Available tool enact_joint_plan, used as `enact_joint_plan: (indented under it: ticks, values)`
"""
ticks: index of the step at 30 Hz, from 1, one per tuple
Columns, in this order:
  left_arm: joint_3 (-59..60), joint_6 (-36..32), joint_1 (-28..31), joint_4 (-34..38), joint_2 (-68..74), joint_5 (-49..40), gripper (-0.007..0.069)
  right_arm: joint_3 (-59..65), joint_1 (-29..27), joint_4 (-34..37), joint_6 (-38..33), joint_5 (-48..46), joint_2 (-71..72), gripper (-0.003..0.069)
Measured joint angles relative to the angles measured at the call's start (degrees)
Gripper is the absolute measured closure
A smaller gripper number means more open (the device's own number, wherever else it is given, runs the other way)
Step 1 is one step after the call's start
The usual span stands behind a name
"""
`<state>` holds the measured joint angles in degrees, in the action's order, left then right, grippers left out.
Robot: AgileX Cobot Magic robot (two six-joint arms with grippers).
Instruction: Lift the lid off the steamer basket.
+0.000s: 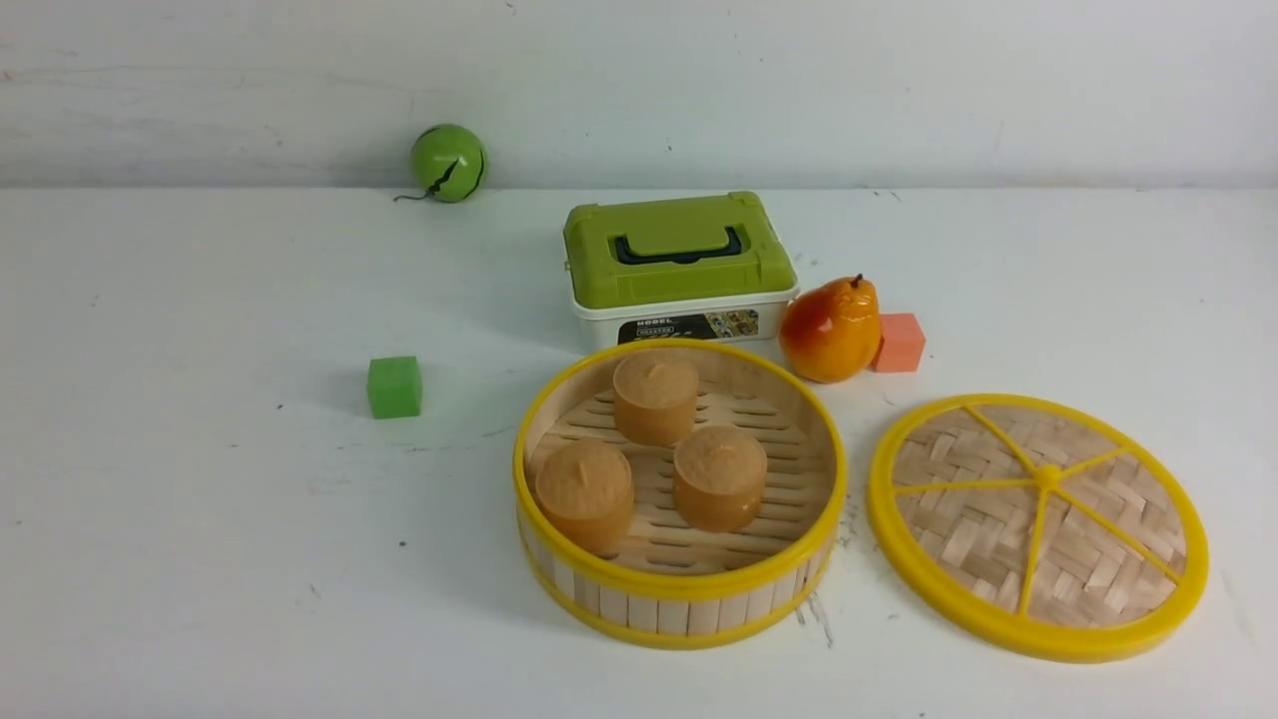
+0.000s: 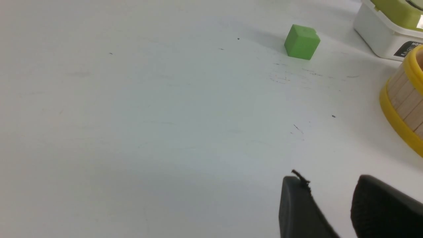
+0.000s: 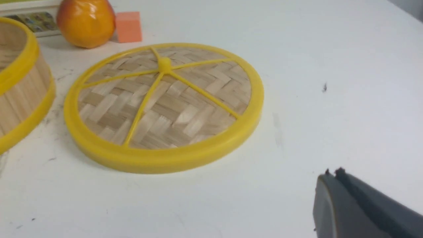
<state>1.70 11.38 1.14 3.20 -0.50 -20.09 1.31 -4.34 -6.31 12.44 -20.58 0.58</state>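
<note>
The steamer basket (image 1: 679,611) stands open at the table's middle front, with three brown round cakes (image 1: 654,397) inside. The lid (image 1: 998,519) lies flat on the table just right of it, apart from it, spokes up. Neither gripper shows in the front view. In the left wrist view my left gripper (image 2: 330,180) is open and empty above bare table, left of the basket (image 2: 403,96). In the right wrist view my right gripper (image 3: 332,175) is shut and empty, off to the side of the lid (image 3: 165,99) and not touching it; the basket's wall (image 3: 19,89) shows at the edge.
A green-lidded white box (image 1: 679,265) stands behind the basket. A pear (image 1: 831,330) and a pink cube (image 1: 901,343) sit behind the lid. A green cube (image 1: 394,386) lies left of the basket. A green ball (image 1: 448,162) rests by the back wall.
</note>
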Motion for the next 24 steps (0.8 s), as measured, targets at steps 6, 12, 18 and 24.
enact_joint_plan:
  ticks: [6, 12, 18, 24]
  values:
    - [0.0, 0.0, 0.0, 0.0, 0.0, 0.0, 0.0386, -0.2, -0.4, 0.4, -1.0, -1.2, 0.0, 0.0675]
    - [0.0, 0.0, 0.0, 0.0, 0.0, 0.0, 0.0386, -0.2, -0.4, 0.4, -1.1, -1.5, 0.0, 0.0675]
    - [0.0, 0.0, 0.0, 0.0, 0.0, 0.0, 0.0385, -0.2, 3.2, 0.9, -2.0, -1.5, 0.0, 0.0676]
    - [0.0, 0.0, 0.0, 0.0, 0.0, 0.0, 0.0385, -0.2, 4.4, 1.3, -2.4, -1.5, 0.0, 0.0676]
